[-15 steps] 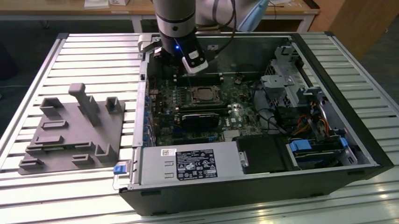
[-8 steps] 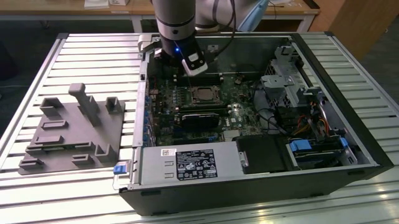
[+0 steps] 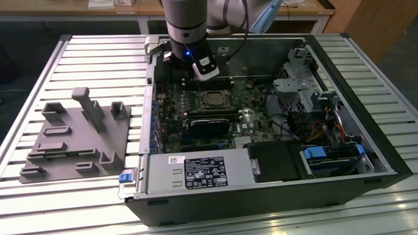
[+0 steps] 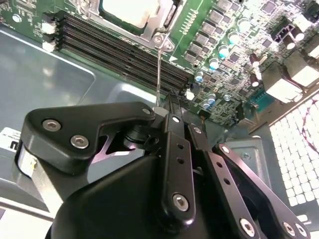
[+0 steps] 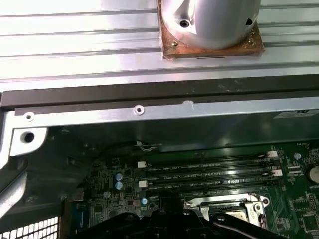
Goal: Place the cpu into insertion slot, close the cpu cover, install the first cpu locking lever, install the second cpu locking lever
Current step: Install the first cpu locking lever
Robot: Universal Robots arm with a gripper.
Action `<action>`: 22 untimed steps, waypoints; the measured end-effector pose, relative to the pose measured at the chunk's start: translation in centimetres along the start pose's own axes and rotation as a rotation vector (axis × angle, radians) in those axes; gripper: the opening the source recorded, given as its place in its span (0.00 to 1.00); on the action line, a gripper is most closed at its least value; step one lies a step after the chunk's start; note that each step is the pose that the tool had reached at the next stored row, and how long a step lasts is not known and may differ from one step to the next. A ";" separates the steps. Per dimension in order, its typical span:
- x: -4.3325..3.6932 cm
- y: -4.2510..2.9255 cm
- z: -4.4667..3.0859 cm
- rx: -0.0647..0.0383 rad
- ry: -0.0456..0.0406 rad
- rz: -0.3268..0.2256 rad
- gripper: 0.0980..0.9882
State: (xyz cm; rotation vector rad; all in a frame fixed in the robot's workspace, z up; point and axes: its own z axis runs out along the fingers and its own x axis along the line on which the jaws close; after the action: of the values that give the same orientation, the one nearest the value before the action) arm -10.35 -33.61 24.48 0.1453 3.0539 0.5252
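The cpu (image 3: pixel 212 100) lies in the insertion slot (image 3: pixel 201 101) on the green board, its pale metal top (image 4: pixel 130 10) showing. The silvery cpu cover (image 4: pixel 152 31) lies flat around the chip as a frame. A thin wire locking lever (image 4: pixel 159 64) rises from the socket's corner and runs to my gripper (image 4: pixel 167 102), whose black fingers are shut on its free end. In the exterior view my gripper (image 3: pixel 197 84) hangs just behind the socket, toward the case's far wall. The first wrist view has the socket frame (image 5: pixel 251 205) near its edge.
Long black memory slots (image 4: pixel 114 50) run between the socket and the case's far wall. A black heatsink block (image 3: pixel 209 126) sits in front of the socket, and the power supply (image 3: pixel 196 174) in front of that. The drive cage (image 3: pixel 307 83) is to the exterior view's right, a grey fixture plate (image 3: pixel 75 137) on the table to its left.
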 end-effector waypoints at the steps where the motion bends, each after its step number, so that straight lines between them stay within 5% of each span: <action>1: -0.15 0.02 0.02 0.000 0.0000 0.000 0.01; 16: -2.99 0.41 0.24 0.000 0.0000 0.000 0.01; 22: -3.21 0.43 0.26 0.000 0.0000 0.000 0.01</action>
State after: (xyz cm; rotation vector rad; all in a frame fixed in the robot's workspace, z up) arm -7.10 -33.44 24.46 0.1450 3.0539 0.5255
